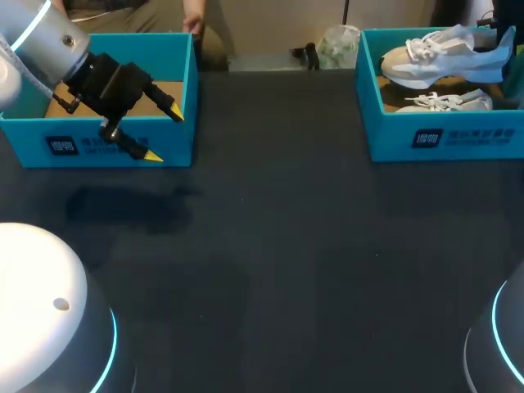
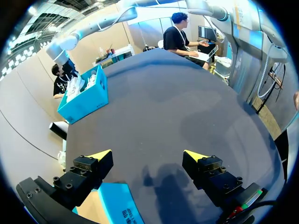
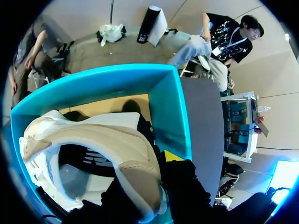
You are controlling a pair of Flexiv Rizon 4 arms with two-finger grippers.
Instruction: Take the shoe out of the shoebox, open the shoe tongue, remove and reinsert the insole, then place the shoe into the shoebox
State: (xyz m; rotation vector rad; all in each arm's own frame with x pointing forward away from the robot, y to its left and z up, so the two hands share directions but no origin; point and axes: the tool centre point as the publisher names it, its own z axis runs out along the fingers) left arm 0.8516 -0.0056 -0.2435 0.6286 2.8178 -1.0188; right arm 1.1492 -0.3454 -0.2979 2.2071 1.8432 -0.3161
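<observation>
- the left claw hangs at the upper left of the head view, over the front wall of the left box; its two yellow tips stand wide apart with nothing between them.
- in the left wrist view the same claw is spread wide above the dark table, with a corner of the left box just under one finger.
- the left box is teal, and bare brown cardboard shows inside it.
- the right box, also teal, sits at the upper right of the head view, well apart from the left box.
- the shoe, white and beige, is tilted and raised above the rim of the right box, toe toward the middle of the frame.
- a second shoe lies lower inside that box, laces up.
- in the right wrist view the right claw is closed on the heel of the shoe: black fingers press it from both sides, and only one yellow tip shows beside it.
- the shoe hangs over the open right box, open collar toward the camera.
</observation>
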